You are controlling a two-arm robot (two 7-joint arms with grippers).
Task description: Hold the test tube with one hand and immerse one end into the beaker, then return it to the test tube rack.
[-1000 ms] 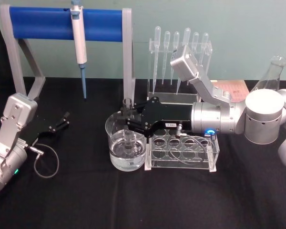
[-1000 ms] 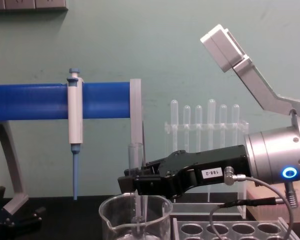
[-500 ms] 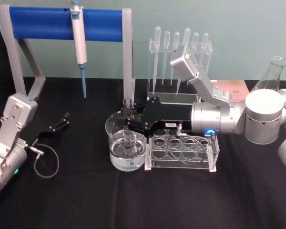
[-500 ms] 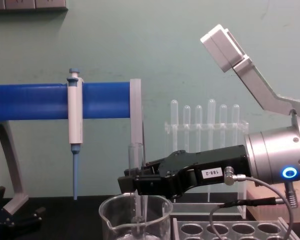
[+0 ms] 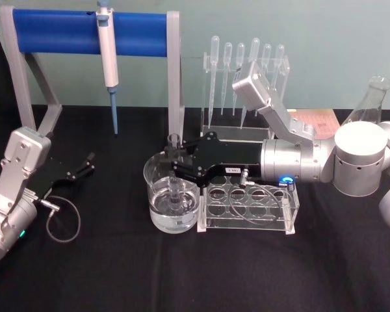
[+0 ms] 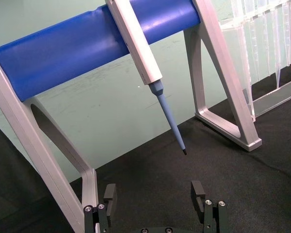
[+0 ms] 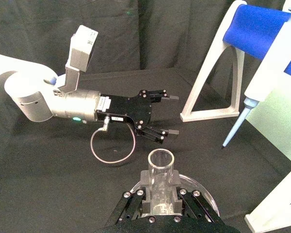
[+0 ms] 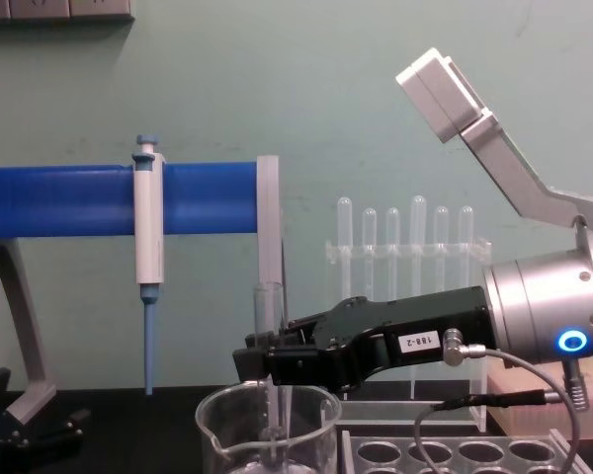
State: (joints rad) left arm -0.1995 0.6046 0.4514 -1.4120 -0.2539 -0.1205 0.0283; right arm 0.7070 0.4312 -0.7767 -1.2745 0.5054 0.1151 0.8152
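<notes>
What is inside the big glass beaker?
The beaker holds clear liquid and the test tube's bottom end, held upright by the right end effector. Its fingers cover the tube's middle.

We are holding the clear test tube (image 8: 268, 306) upright in our right gripper (image 5: 175, 163), dipping its round end into the liquid-filled glass beaker (image 5: 149, 179), just left of the test tube rack (image 5: 247, 222).

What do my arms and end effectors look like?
Black two-fingered right end effector and left end effector on silver cylindrical wrists, each with an angled grey camera bracket and a looping grey cable. The right wrist shows a glowing blue ring and white label.
</notes>
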